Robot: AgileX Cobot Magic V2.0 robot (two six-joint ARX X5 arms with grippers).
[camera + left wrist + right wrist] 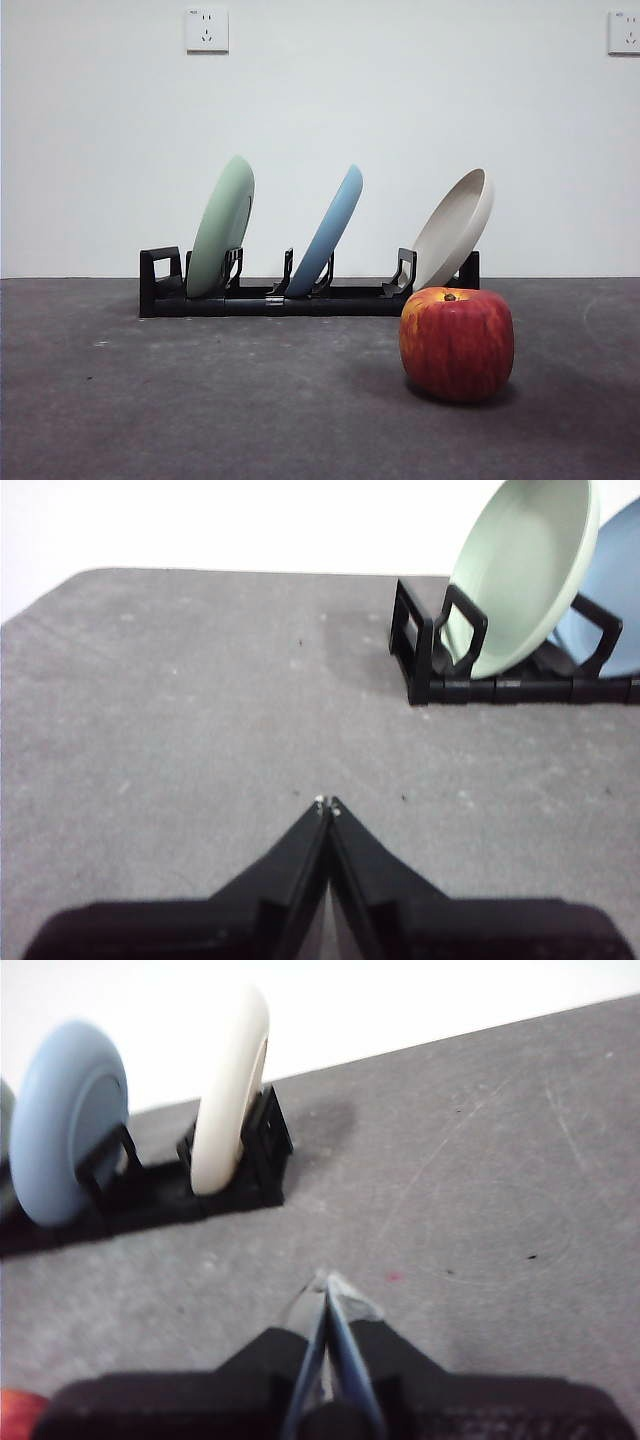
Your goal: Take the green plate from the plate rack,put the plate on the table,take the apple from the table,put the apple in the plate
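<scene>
The green plate stands tilted in the left slot of the black plate rack; the left wrist view shows the green plate too. On the dark grey table, in front of the rack's right end, sits the red apple. Only a sliver of the apple shows in the right wrist view. My left gripper is shut and empty over bare table, well short of the rack. The right gripper is shut and empty too, near the rack's right end.
A blue plate stands in the rack's middle slot and a beige plate leans in the right one. A white wall with two sockets runs behind the table. Neither arm shows in the front view.
</scene>
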